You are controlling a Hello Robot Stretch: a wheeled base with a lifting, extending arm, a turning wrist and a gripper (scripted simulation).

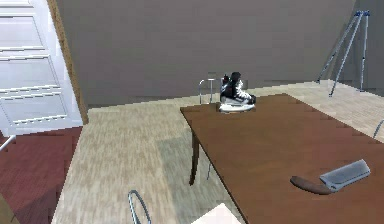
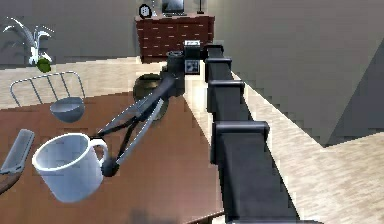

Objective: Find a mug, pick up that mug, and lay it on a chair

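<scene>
In the forward view, a white door (image 1: 30,60) stands at the left, and the floor before it is dark red. Near the middle, a wire chair (image 1: 208,88) stands at the far end of a brown table (image 1: 270,140). Just beside the chair, an ice skate (image 1: 237,93) rests on the far edge of the table. Toward the right side of the table lies a flat grey thing (image 1: 345,175); I cannot tell what it is. At the far right, a tripod (image 1: 350,50) stands before the grey wall.

In the arm side view, a plant (image 2: 30,38) shows at the upper left. Below it, a grey chair (image 2: 40,85) stands at the far side of the table. A small grey bowl (image 2: 68,105) sits on the tabletop near this chair. The mug (image 2: 68,168) is white and is at the lower left. It hangs at the tips of the two thin fingers, raised above the tabletop, so the gripper (image 2: 106,152) holds the mug. Farther back, a dark wooden dresser (image 2: 170,38) stands at the wall with a small clock (image 2: 146,11) on top. Right of the middle, the dark arm (image 2: 240,150) rises from the bottom edge.
</scene>
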